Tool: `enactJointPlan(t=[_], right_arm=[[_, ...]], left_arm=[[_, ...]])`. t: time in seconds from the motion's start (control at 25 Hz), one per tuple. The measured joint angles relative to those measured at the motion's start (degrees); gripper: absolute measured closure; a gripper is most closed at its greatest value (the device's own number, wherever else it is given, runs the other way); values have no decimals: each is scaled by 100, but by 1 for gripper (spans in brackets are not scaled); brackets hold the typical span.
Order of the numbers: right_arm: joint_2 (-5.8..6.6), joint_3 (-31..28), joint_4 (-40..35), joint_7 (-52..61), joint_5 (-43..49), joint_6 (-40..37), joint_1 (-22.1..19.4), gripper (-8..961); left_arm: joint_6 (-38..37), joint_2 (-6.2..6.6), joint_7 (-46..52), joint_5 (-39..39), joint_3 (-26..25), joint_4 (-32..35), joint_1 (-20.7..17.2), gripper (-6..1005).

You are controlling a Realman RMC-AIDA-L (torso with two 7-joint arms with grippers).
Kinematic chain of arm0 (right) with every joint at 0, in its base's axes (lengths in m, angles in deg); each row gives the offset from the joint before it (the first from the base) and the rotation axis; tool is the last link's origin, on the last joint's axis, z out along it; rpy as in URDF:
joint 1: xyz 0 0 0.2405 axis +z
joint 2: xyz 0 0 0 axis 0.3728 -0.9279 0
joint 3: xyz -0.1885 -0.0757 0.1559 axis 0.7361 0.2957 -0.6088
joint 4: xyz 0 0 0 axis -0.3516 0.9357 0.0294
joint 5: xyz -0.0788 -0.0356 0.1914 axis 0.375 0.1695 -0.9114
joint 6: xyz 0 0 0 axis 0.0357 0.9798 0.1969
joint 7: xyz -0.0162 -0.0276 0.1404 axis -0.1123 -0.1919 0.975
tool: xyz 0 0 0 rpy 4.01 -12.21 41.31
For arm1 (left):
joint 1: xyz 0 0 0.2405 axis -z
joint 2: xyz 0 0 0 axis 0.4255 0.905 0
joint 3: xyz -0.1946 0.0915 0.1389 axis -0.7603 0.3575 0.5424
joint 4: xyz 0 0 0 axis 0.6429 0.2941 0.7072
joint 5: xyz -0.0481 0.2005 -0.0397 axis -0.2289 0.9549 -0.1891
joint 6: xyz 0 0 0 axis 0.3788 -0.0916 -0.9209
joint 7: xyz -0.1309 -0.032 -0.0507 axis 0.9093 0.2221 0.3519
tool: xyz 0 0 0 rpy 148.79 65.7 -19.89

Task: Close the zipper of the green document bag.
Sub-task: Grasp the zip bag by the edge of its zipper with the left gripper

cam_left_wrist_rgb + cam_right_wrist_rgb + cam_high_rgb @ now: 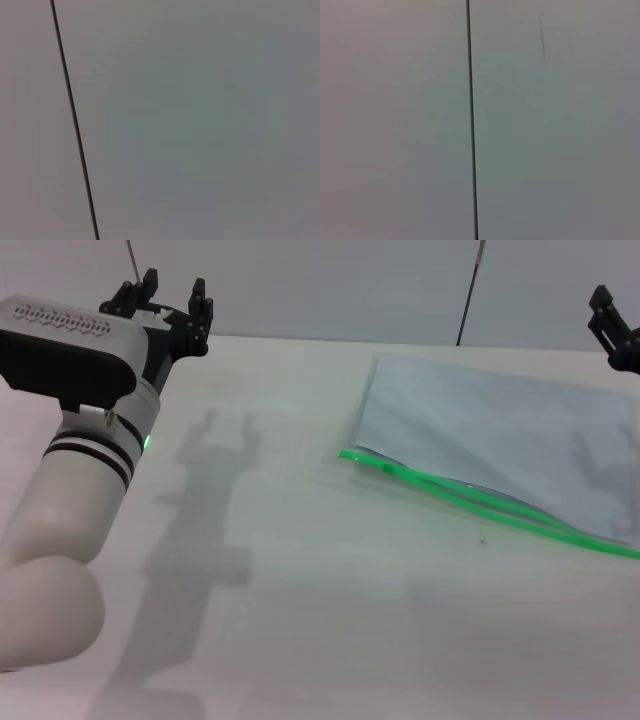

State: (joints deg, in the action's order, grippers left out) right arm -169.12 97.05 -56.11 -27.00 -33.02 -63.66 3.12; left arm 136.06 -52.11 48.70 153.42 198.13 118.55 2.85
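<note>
Translucent blue-grey plastic, the green document bag (500, 430) lies flat on the table (300, 570) in the head view. Its zipper (480, 502) runs along the near edge, tracks visibly parted, the slider tab (386, 466) at the end nearest our left gripper (172, 298). That gripper hangs released, well apart from the bag. Our right gripper (612, 328) hovers beyond the bag's far corner; we cannot tell its state. No step has begun, we judge. Next: pin the bag, pinch the slider. Both wrist views show only blank wall.
</note>
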Motion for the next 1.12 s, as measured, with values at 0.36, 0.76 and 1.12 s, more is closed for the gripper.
enactJointPlan(t=[0.36,0.76,1.12], right_arm=[[0,-8,11,7,0,0,4,268],[0,-12,20,7,0,0,5,268],[0,-12,109,7,0,0,57,269]], left_arm=[[7,-17,5,11,-9,-19,0,472],[4,-24,9,12,-9,-29,5,471],[1,14,229,12,-9,-28,-7,472]])
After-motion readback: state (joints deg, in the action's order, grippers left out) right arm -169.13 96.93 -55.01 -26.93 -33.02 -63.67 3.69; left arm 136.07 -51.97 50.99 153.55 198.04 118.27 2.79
